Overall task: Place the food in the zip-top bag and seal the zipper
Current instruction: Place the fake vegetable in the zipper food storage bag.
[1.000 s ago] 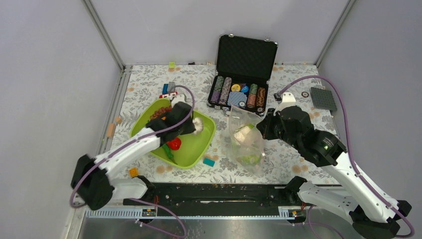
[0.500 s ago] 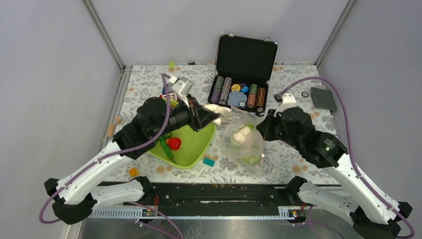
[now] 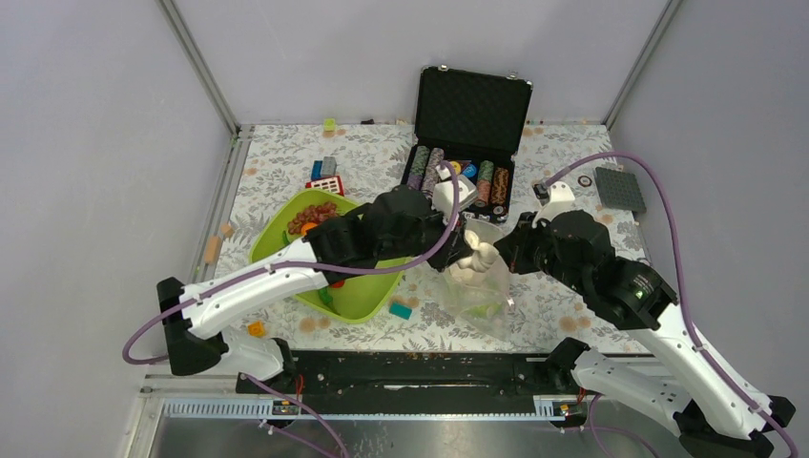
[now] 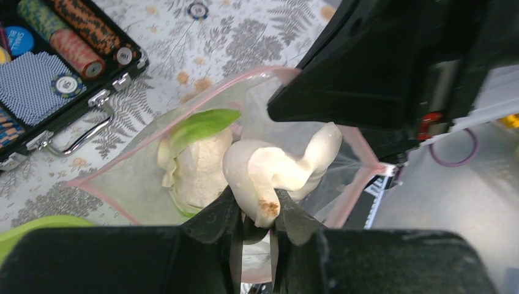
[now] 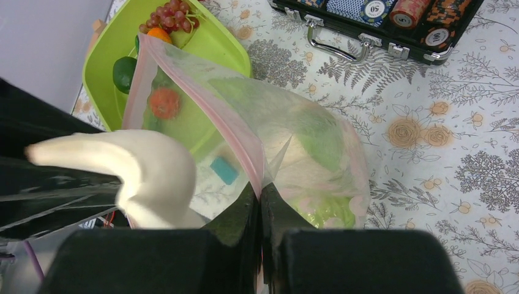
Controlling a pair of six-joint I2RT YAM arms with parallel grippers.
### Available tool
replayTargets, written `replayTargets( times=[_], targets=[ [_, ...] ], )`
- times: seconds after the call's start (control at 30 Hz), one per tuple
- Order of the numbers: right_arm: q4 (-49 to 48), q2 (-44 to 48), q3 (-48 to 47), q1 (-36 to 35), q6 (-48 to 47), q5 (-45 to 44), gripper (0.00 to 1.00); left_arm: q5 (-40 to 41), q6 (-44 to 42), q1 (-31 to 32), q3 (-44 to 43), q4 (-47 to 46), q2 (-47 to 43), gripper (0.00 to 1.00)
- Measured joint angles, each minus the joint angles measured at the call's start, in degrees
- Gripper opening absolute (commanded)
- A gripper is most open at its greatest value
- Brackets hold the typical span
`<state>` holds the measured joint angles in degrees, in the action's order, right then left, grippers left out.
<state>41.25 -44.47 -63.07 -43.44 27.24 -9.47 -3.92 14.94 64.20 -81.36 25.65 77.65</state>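
In the top view, the fingertips of the left gripper (image 3: 467, 250) and the right gripper (image 3: 511, 254) are masked by their own black housings. The middle of the lime-green tray (image 3: 367, 291) is covered by the left arm. In the right wrist view, the tomato (image 5: 165, 103) is seen only through the film of the zip-top bag (image 5: 306, 141), blurred against the tray's green. The bag is located at the table's centre, at three o'clock of the tray, with its mouth held open. It is made of clear, crinkled plastic, and the zipper (image 5: 202, 104) is a thin pale pink strip along the mouth edge. The right gripper's jaws are pressed together on this strip. The left gripper's jaws are narrowed on a food item, a white, lumpy, matt piece held over the open mouth; contact with the film cannot be determined. The cabbage (image 4: 196, 165), pale and ribbed with one green leaf, is contained in the bag. The grapes (image 5: 174, 12), the orange fruit (image 5: 158, 35) and the dark green fruit (image 5: 124, 66) are grouped at the tray's eleven o'clock end. A teal block (image 3: 401, 310) lies on the table at the bag's eight o'clock. An open black case (image 3: 472, 105) of striped chips (image 3: 425, 172) stands at twelve o'clock.
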Motion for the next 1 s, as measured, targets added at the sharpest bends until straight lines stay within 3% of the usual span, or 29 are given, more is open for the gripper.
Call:
replayTargets(
  times=[0.17,0.23,0.33,0.43,0.73,1.0],
  targets=[
    [0.0,0.6,0.0,0.0,0.0,0.2,0.0,1.9,-2.7,1.1,-1.2,3.5,2.1,0.48],
    [0.0,0.7,0.0,0.0,0.0,0.2,0.0,2.6,-3.8,1.6,-1.6,4.0,2.2,0.71],
    [0.0,0.7,0.0,0.0,0.0,0.2,0.0,3.3,-4.6,2.3,-2.2,4.5,2.2,0.78],
    [0.0,0.7,0.0,0.0,0.0,0.2,0.0,3.5,-4.8,2.4,-2.2,4.8,2.2,0.97],
    [0.0,0.7,0.0,0.0,0.0,0.2,0.0,5.2,-2.4,2.5,-0.7,4.9,-3.2,0.99],
    [0.0,0.7,0.0,0.0,0.0,0.1,0.0,21.0,4.5,1.0,12.3,3.5,-20.9,0.99]
  ],
)
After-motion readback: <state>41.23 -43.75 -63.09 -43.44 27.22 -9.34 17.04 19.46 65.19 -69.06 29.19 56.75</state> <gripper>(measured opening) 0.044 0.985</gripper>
